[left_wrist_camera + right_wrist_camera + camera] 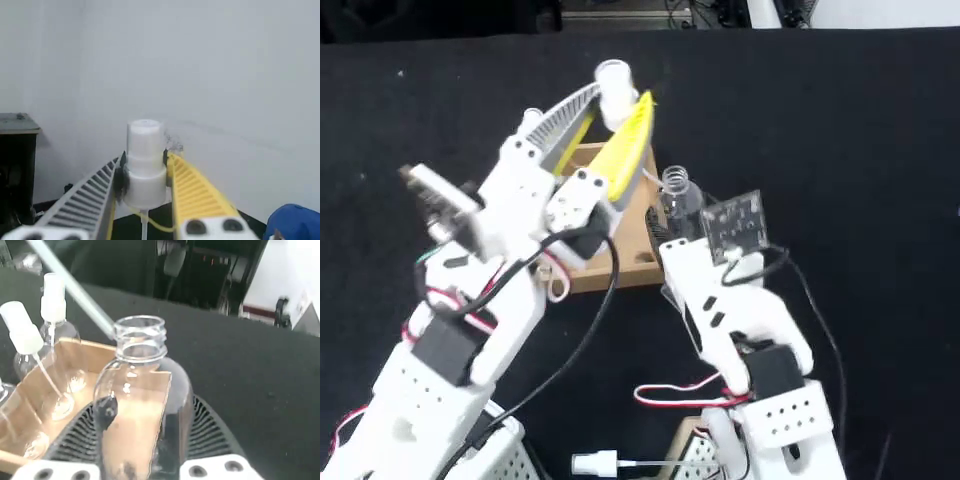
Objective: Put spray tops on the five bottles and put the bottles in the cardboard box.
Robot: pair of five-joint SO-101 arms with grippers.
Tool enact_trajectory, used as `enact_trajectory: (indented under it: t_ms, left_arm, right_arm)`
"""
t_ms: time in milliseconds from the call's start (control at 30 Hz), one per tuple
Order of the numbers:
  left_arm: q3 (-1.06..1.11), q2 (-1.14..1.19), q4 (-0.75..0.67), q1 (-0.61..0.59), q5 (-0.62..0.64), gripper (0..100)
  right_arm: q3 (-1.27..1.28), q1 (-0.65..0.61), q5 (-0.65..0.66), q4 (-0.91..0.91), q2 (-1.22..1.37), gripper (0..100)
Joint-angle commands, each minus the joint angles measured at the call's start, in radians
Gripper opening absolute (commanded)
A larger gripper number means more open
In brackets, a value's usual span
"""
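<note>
My left gripper (617, 102) is raised above the far side of the cardboard box (642, 262) and is shut on a white spray top (613, 80). In the left wrist view the spray top (145, 162) sits clamped between the grey and yellow fingers, its thin tube hanging down. My right gripper (142, 440) is shut on a clear open-necked bottle (142, 390), held upright just beside the box (80, 390). The same bottle (680, 195) stands by the box's right edge. Three capped bottles (55, 330) stand inside the box.
Another white spray top (605, 463) with its tube lies at the near table edge between the arm bases. White perforated arm parts sit near the left base. Black cloth (860, 150) covers the table to the right and back.
</note>
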Motion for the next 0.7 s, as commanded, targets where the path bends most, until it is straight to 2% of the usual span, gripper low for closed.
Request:
enact_trajectory:
  t_ms: [0, 267, 367, 667]
  left_arm:
    - [-0.045, 0.034, -0.018, 0.007, 0.009, 5]
    - [-0.050, 0.028, -0.026, 0.007, 0.009, 5]
    - [-0.050, -0.032, -0.018, -0.022, 0.015, 5]
    - [-0.004, -0.155, -0.025, -0.005, 0.017, 5]
  right_arm:
    - [0.025, -0.015, 0.011, -0.054, -0.084, 1.1]
    - [0.047, -0.020, 0.058, -0.057, -0.105, 1.1]
    - [0.048, -0.020, 0.058, -0.057, -0.105, 1.1]
    - [0.048, -0.020, 0.058, -0.055, -0.104, 1.1]
